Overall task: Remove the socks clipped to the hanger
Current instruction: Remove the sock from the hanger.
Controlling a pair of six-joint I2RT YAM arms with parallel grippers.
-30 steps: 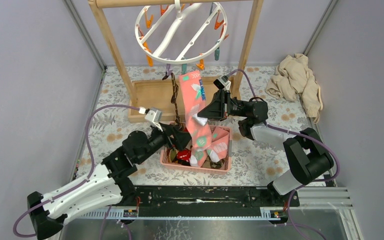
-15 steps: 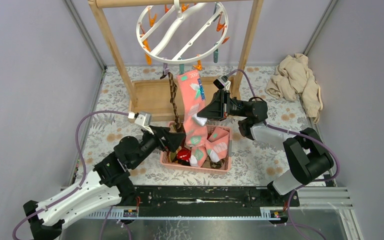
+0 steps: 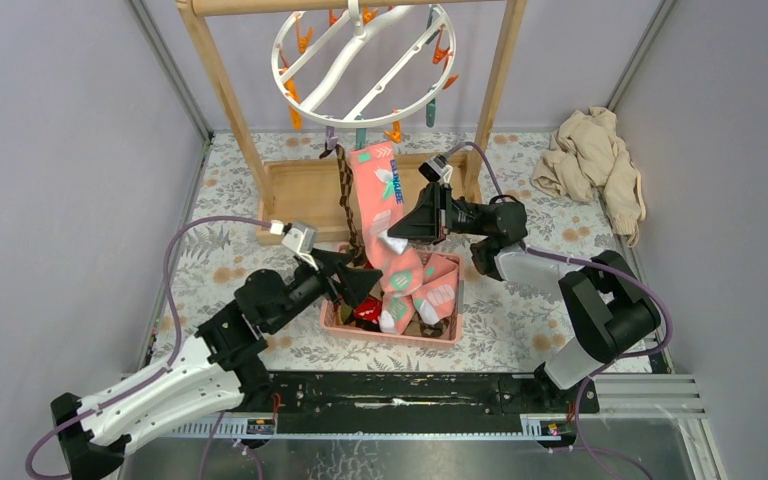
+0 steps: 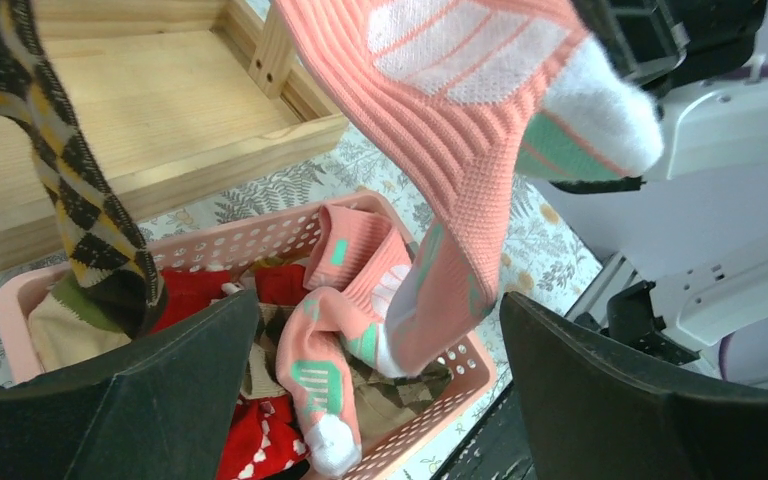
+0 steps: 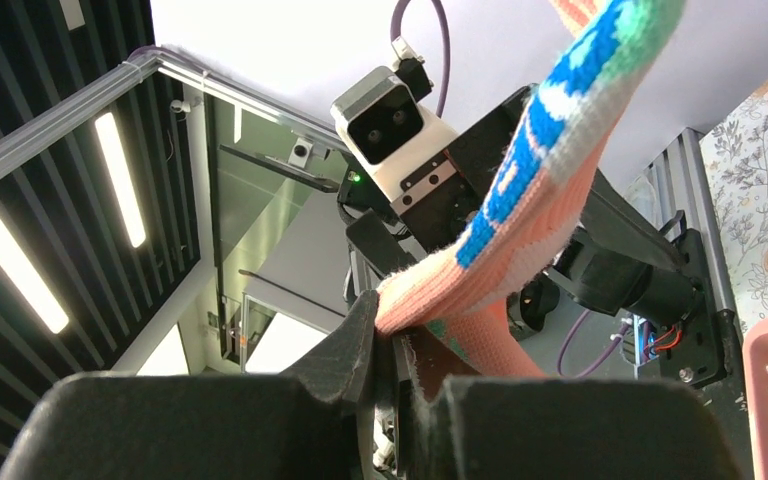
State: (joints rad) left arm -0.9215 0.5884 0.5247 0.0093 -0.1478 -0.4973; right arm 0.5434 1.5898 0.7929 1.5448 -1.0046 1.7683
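The white ring hanger (image 3: 360, 65) hangs from the wooden rack bar with orange, teal and purple clips round it. Two socks are clipped at its near rim: a long pink sock (image 3: 378, 190) (image 4: 460, 120) and a brown argyle sock (image 3: 348, 205) (image 4: 90, 210). My right gripper (image 3: 400, 232) (image 5: 390, 330) is shut on the pink sock's lower part, and the cloth (image 5: 520, 220) runs up from between its fingers. My left gripper (image 3: 360, 285) (image 4: 380, 400) stands open over the pink basket (image 3: 335, 318) (image 4: 210, 240), nothing between its fingers. Pink, red and argyle socks lie in the basket.
The wooden rack frame (image 3: 225, 95) stands on a wooden tray base (image 3: 305, 195) behind the basket. A beige cloth heap (image 3: 595, 165) lies at the back right. Grey walls close in both sides of the floral tabletop (image 3: 520, 320).
The hanger ring has turned slightly. My right gripper has shifted slightly left with the pink sock still in it. My left arm drew back a little, then came forward, still open.
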